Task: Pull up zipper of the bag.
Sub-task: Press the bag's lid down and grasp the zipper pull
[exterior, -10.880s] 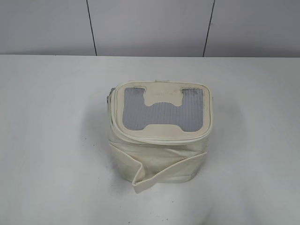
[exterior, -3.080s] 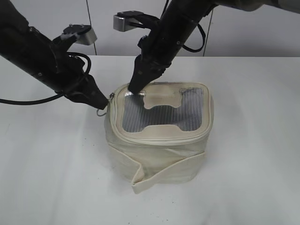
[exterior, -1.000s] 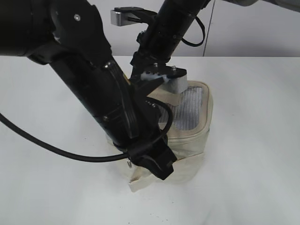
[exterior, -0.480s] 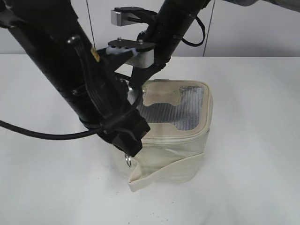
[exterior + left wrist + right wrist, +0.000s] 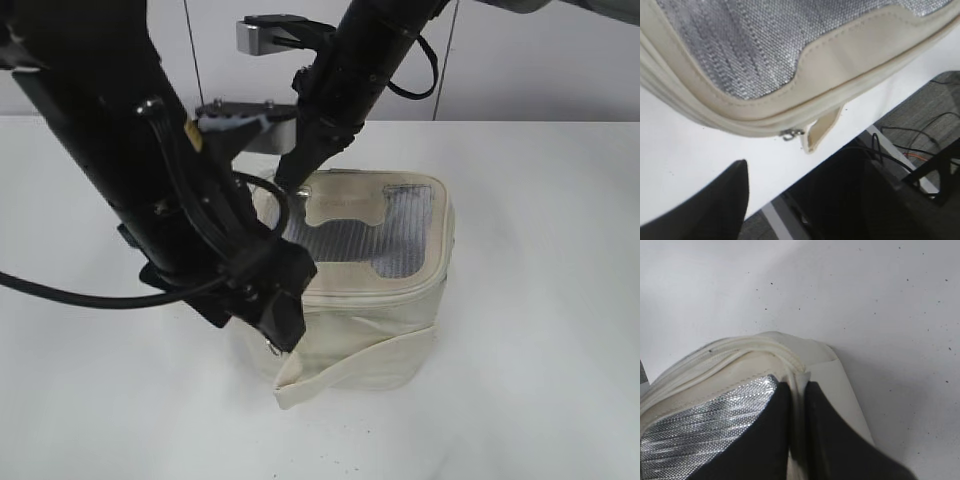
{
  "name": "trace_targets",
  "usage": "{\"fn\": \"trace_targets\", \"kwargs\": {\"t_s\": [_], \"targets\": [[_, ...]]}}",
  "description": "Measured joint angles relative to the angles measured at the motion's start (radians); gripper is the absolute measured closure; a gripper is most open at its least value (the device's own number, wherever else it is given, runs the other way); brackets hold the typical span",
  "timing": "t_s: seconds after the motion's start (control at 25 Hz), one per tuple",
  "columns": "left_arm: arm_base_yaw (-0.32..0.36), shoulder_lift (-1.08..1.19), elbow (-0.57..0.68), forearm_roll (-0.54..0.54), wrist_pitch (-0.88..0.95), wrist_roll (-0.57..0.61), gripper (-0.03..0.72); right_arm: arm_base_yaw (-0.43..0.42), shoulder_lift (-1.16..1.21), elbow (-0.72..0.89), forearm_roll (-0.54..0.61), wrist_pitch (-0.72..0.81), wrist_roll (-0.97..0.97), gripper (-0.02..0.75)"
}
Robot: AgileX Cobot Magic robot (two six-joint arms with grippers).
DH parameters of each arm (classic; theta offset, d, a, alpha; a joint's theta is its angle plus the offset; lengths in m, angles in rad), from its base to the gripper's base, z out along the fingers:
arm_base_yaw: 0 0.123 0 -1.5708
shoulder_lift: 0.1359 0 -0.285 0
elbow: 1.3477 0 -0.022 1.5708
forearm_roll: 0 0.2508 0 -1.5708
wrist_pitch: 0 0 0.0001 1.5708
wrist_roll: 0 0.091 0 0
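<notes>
The cream-white bag stands mid-table, its lid's grey mesh window facing up. The zipper track runs under the lid's rim. A silver slider sits at the front-left corner, beside a cream strap tab. The ring pull hangs there just below my left gripper. In the left wrist view the left gripper is open, with nothing between its fingers. My right gripper is shut on the lid's rim at the back-left corner; it also shows in the right wrist view.
The white table stretches around the bag, with a grey panelled wall behind. The left arm covers the bag's left side. Cables and floor show past the table's edge in the left wrist view.
Over the last second my left arm has barely moved. The ring pull now hangs at the front-left corner. The right gripper keeps its hold.
</notes>
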Motion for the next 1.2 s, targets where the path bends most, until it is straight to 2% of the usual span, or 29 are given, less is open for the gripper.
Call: {"fn": "trace_targets", "kwargs": {"t_s": [0.16, 0.4, 0.72, 0.8, 0.96, 1.04, 1.2], "targets": [[-0.03, 0.0, 0.067, -0.036, -0.069, -0.092, 0.149, 0.0, 0.0, 0.0, 0.0, 0.0, 0.0, 0.682], [-0.044, 0.002, 0.089, 0.025, -0.222, -0.241, 0.149, 0.0, 0.0, 0.0, 0.001, 0.0, 0.0, 0.682], [-0.052, 0.082, 0.09, 0.059, -0.208, -0.27, 0.165, 0.0, 0.0, 0.0, 0.003, 0.0, 0.001, 0.682], [-0.052, 0.082, 0.09, 0.081, -0.209, -0.271, 0.241, 0.0, 0.0, 0.0, 0.003, 0.0, 0.001, 0.682], [-0.052, 0.082, 0.09, 0.127, -0.209, -0.271, 0.519, 0.0, 0.0, 0.0, 0.004, 0.0, 0.001, 0.682], [-0.055, 0.082, 0.09, 0.128, -0.211, -0.271, 0.627, 0.0, 0.0, 0.0, 0.004, 0.0, 0.001, 0.682], [-0.058, 0.081, 0.09, 0.133, -0.204, -0.27, 0.639, 0.0, 0.0, 0.0, 0.005, 0.0, 0.002, 0.682]]}}
